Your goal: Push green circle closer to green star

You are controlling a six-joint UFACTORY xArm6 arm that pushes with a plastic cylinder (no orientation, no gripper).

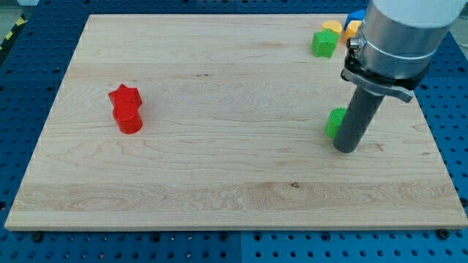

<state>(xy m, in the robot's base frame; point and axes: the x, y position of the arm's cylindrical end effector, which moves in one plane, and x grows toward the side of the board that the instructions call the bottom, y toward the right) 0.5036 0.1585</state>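
The green circle lies on the wooden board at the right, mostly hidden behind my rod; only its left edge shows. My tip rests on the board just to the right of and slightly below it, touching or nearly touching it. The green star sits near the view's top right, well above the green circle.
A yellow block, another yellow block and a blue block cluster beside the green star at the board's top right edge. A red star and a red circle touch each other at the left.
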